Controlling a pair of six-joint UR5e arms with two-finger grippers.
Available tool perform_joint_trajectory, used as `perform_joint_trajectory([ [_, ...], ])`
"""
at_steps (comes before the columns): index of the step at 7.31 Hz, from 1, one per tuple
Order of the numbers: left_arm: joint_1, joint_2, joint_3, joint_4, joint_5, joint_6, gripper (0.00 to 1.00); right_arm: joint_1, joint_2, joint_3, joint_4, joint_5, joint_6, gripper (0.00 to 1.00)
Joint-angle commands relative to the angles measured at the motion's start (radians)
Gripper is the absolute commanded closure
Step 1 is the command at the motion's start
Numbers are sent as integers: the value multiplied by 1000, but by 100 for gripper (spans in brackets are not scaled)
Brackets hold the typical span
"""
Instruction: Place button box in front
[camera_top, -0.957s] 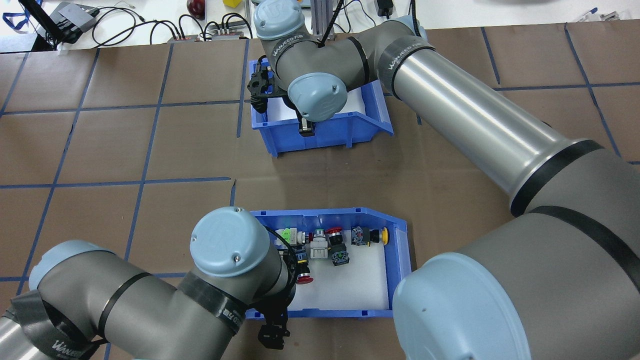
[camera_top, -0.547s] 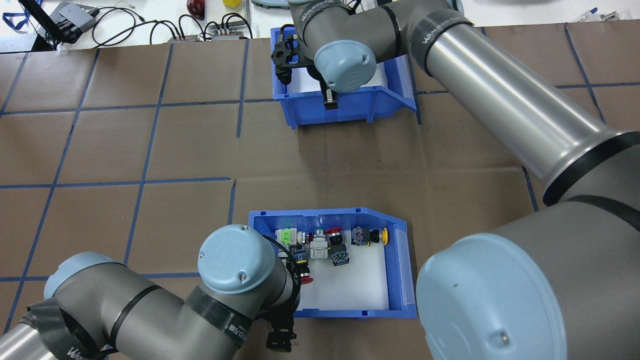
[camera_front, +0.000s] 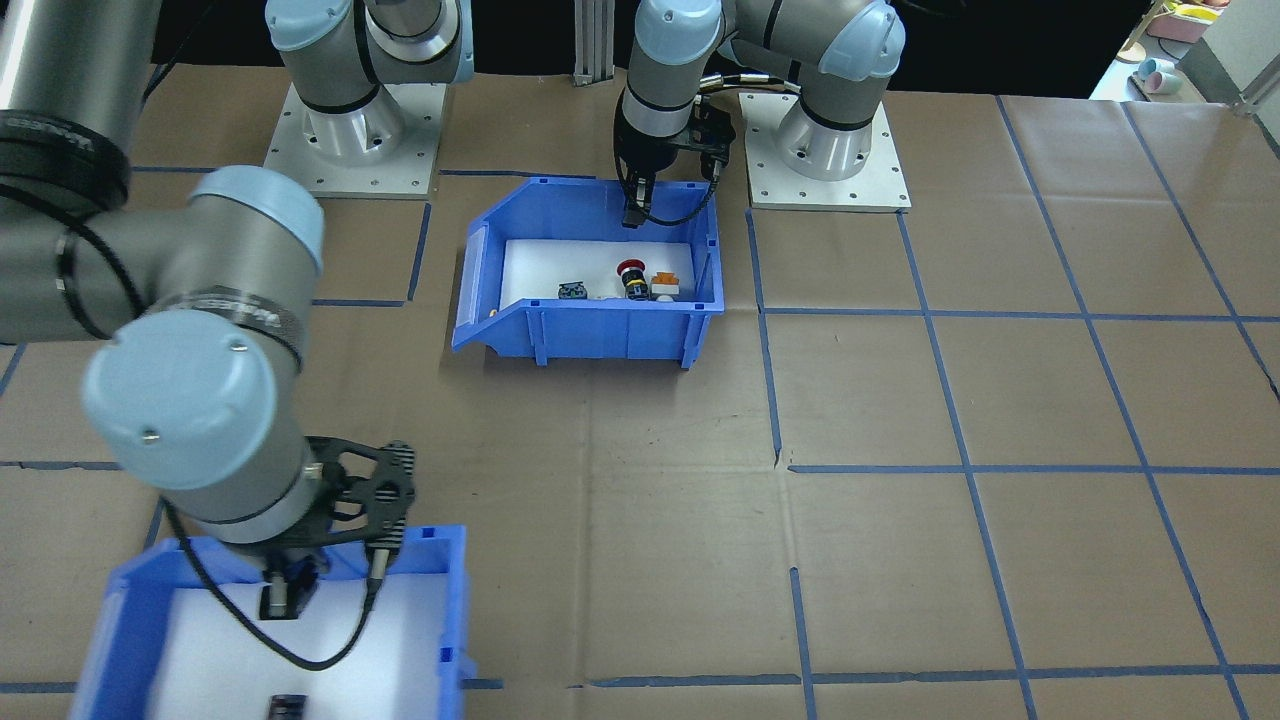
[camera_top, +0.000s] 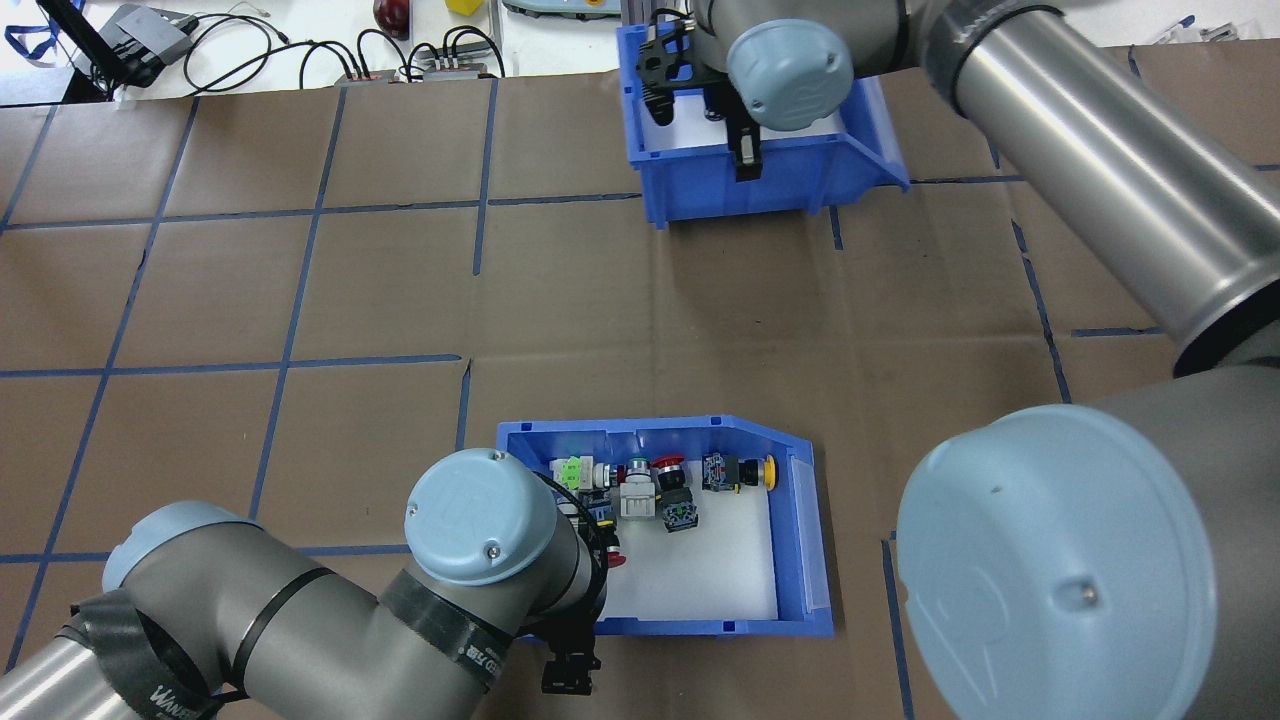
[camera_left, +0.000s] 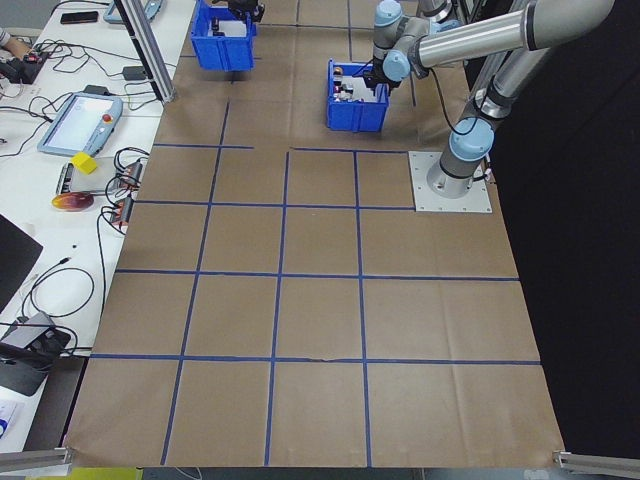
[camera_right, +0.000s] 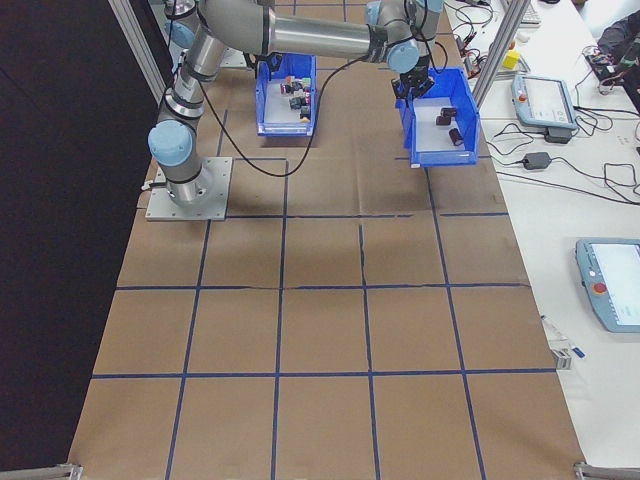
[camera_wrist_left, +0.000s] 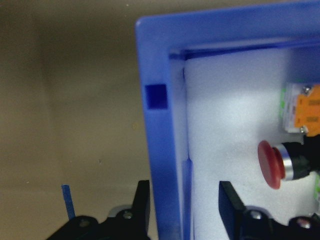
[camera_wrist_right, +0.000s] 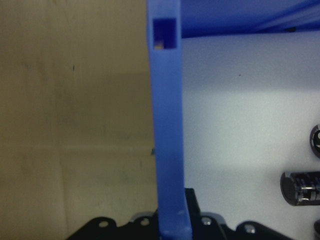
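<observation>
The button box (camera_top: 790, 520) sits on the tabletop (camera_top: 300, 290) close to the robot's base, and the left gripper (camera_wrist_left: 182, 210) straddles its rear wall, fingers (camera_wrist_left: 227, 207) parted, not yet clamped. The right gripper (camera_top: 745, 150) pinches the wall of the other bin (camera_top: 800, 175) at the far edge, so by my read the swap is only half made: the button box has yet to go forward.

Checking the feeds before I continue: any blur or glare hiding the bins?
Left wrist view: blue plastic button bin's wall is soft, close up. Right wrist view: the other blue bin's wall is blurred too. Overhead view: glare streaks the right arm's metal tube; bins stay readable.
</observation>
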Motion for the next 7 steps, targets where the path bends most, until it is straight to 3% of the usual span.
perform_joint_trajectory([
  [1, -10, 18, 1, 73, 4, 9, 100, -162, -98, 91, 25, 4, -194, 92],
  [3, 51, 59, 56, 97, 47, 112, 100, -253, -252, 251, 16, 10, -234, 92],
  [4, 155, 59, 93, 60, 38, 142, 100, -277, -320, 330, 11, 10, -254, 92],
  [5, 248, 20, 133, 55, 30, 161, 100, -308, -387, 411, 5, 13, -253, 92],
  [6, 283, -41, 198, 57, 0, 197, 100, -319, -459, 479, 6, 15, -253, 92],
  [7, 286, -145, 307, 58, 1, 198, 100, -316, -535, 549, 20, 18, -271, 92],
])
